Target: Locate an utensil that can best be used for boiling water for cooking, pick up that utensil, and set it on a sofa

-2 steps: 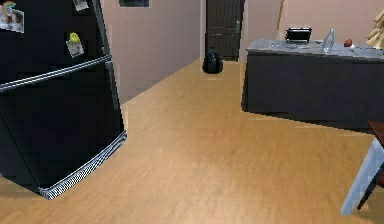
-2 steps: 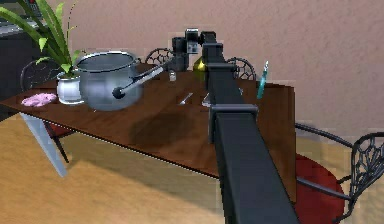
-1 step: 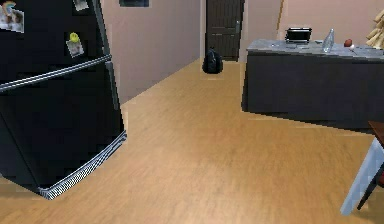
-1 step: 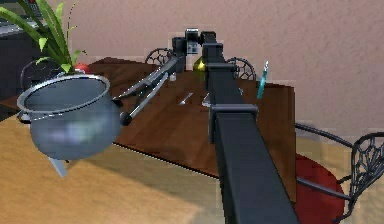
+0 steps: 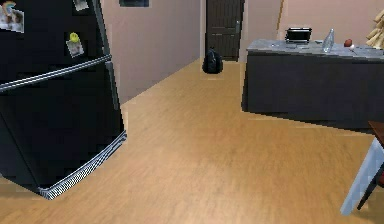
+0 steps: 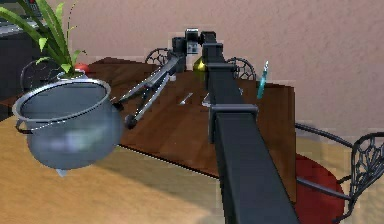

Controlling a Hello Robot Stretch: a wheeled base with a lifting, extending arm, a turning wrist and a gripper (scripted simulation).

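Hanging at the finger end of the gripper (image 6: 124, 110), a big grey pot (image 6: 68, 125) with a round belly is at the left of the arm side view. It is clear of the table and of the floor, so the gripper holds the pot. The dark arm (image 6: 240, 150) goes from the near edge out over a brown wooden table (image 6: 170, 135). On the table lies a small grey utensil (image 6: 185, 98), and a thin blue-green thing (image 6: 263, 80) stands toward the far right edge. A yellowish thing (image 6: 199, 66) is just beside the gripper's body; I cannot tell what it is. A plant (image 6: 48, 35) with long green leaves stands at the far left. A dark wire chair (image 6: 325, 188) with a red seat is at the near right.

In the forward view a black fridge (image 5: 55, 90) is near on the left. A dark counter (image 5: 300, 88) with a grey top is far on the right. A dark door (image 5: 223, 25) is at the far end of the wooden floor (image 5: 200, 150).
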